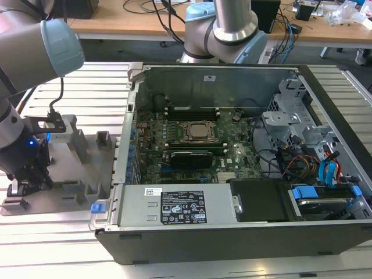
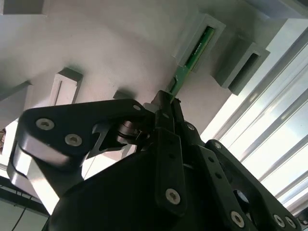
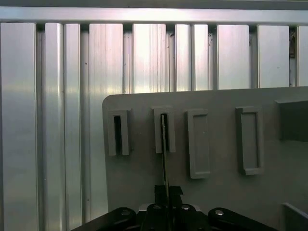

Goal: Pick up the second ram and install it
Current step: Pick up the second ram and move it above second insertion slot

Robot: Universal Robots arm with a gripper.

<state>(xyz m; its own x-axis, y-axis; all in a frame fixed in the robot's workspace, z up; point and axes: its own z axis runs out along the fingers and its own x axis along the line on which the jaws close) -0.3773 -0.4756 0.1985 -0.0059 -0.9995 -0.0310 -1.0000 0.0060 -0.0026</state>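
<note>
The second ram [image 2: 191, 57] is a thin green stick. Its far end sits in the slot of a grey holder block [image 2: 190, 30]. In the first wrist view it shows edge-on [image 3: 164, 144], standing in the second slot of the holder row. My gripper [image 2: 166, 103] [image 3: 167, 191] is shut on the stick's near end, with both black fingers pressed against its faces. In the exterior view the gripper [image 1: 27, 181] hangs low over the grey holder plate [image 1: 70, 174] at the exterior view's left, beside the open computer case [image 1: 232, 151].
The case holds a motherboard with a metal processor socket [image 1: 199, 132] and memory slots [image 1: 192, 108] behind it. Cables and drive cages [image 1: 302, 145] fill its right side. Other grey holder blocks [image 3: 198, 142] stand on the plate. A ribbed aluminium table [image 3: 57, 120] lies around it.
</note>
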